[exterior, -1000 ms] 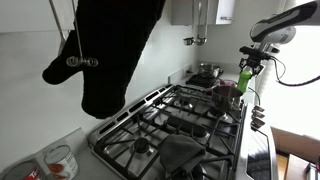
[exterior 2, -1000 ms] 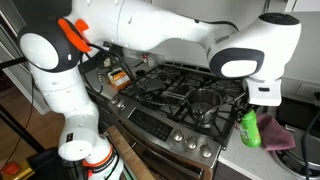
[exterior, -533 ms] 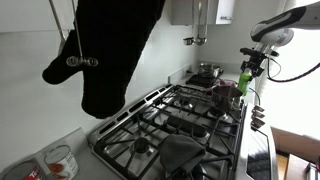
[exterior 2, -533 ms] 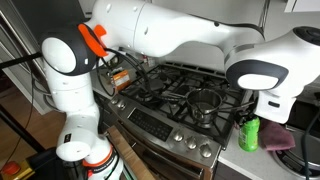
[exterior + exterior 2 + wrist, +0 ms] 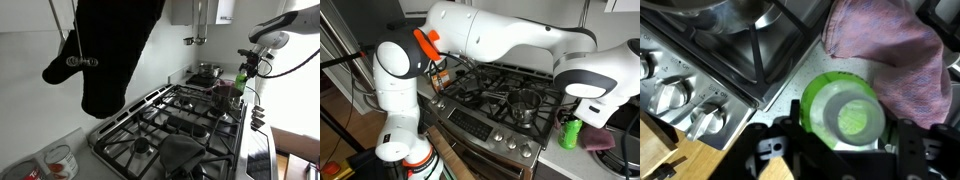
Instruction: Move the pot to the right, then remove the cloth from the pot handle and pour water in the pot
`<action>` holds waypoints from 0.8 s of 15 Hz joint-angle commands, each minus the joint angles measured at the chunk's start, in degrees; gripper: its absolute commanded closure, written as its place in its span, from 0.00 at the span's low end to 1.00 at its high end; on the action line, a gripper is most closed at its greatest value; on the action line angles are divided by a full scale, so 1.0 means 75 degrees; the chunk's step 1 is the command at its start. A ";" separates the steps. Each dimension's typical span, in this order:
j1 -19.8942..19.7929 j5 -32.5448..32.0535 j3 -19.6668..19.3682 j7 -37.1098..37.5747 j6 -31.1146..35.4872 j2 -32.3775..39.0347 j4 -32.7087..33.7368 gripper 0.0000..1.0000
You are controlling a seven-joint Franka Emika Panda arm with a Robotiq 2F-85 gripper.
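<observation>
Gas stove w/ steel pot at right; green bottle, prob. light & slick, is clasped by fingers, best held mid-body.

In an exterior view the arm swung round above the hob. Its orange-ringed joint slid towards the right of the picture, and the big white wrist section sank lower and further right, nearer the picture's edge. The green bottle between the jaws of the gripper travelled with it and ended a little lower. In an exterior view the same bottle edged slightly down.
</observation>
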 commanded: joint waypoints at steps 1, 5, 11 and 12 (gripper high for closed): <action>-0.0204 0.0528 0.0102 0.0325 -0.0079 0.0211 0.0167 0.55; -0.0243 0.0857 0.0137 0.0363 -0.0061 0.0292 0.0111 0.55; -0.0258 0.0972 0.0110 0.0375 0.0050 0.0337 0.0070 0.00; -0.0266 0.0971 0.0107 0.0362 0.0036 0.0330 0.0072 0.00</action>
